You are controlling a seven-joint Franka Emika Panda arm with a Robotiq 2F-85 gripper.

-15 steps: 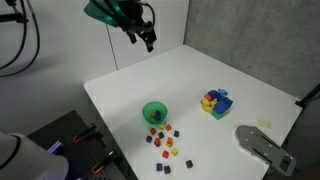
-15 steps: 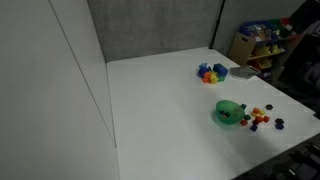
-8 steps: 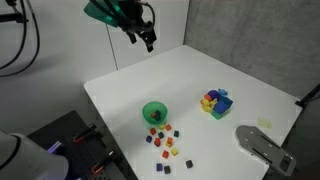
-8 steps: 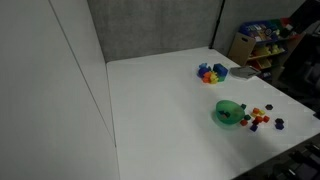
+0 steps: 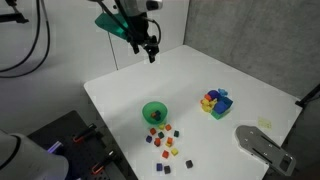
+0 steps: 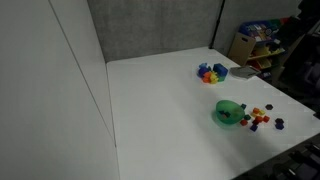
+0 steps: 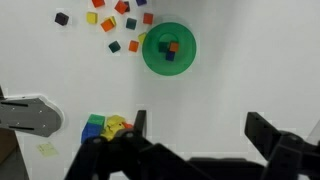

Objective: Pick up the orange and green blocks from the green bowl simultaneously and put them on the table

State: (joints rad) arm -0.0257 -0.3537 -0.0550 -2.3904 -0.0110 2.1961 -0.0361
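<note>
The green bowl [image 5: 155, 112] stands on the white table [image 5: 200, 80] near its front edge; it also shows in the other exterior view [image 6: 229, 113] and in the wrist view [image 7: 168, 50]. In the wrist view an orange block [image 7: 173, 46] and a green block [image 7: 164, 45] lie inside it with a dark one. My gripper [image 5: 148, 47] hangs high above the back of the table, far from the bowl. In the wrist view its jaws [image 7: 198, 130] are spread wide and empty.
Several small coloured cubes [image 5: 165, 143] lie scattered on the table beside the bowl. A multicoloured block cluster [image 5: 215, 102] sits to one side. A grey device [image 5: 262, 146] lies at the table's corner. Shelves with toys [image 6: 255, 45] stand beyond the table.
The arm has shifted slightly toward the table and down in the exterior view. The bowl and blocks have not moved.
</note>
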